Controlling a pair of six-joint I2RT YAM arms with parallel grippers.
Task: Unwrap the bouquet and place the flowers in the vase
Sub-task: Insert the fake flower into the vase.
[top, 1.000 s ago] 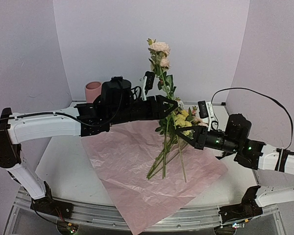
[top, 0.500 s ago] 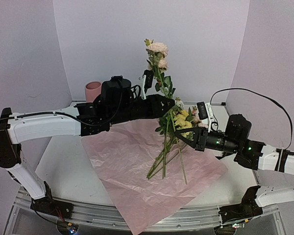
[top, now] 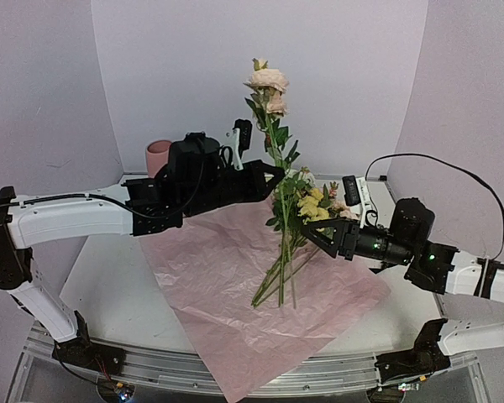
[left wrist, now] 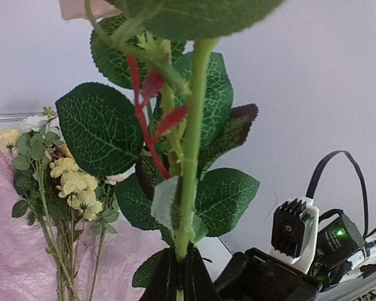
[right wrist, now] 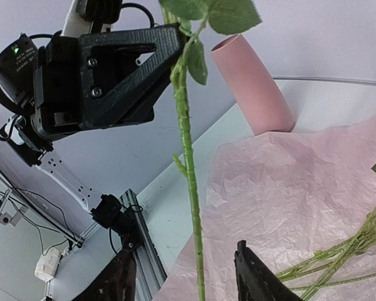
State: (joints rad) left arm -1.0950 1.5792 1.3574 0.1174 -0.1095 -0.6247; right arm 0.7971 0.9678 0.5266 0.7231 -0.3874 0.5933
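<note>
The vase (top: 158, 154) stands upright at the far left of the desk (top: 109, 285), just beyond the far left edge of the paper (top: 210, 277). The left arm hides most of it from above, and we cannot see into it from either view. The paper lies spread flat across the middle of the desk. The flowers (top: 307, 206) rest on it right of centre, their blooms toward the far right and their thin green stems fanning out toward the near side. One stem (top: 279, 159) is raised upright above the rest, with its pink bloom at the top and its lower end down among the other stems. The left gripper (top: 273, 178) is clamped on this stem partway up, below the leaves, and in the left wrist view we see its fingers (left wrist: 166, 279) pressed together on the green stalk. The right gripper (top: 312, 237) hovers over the paper just right of the stem with its jaws apart, and its wrist view shows the stalk running between its fingers (right wrist: 122, 279), though we cannot tell whether they touch it.
</note>
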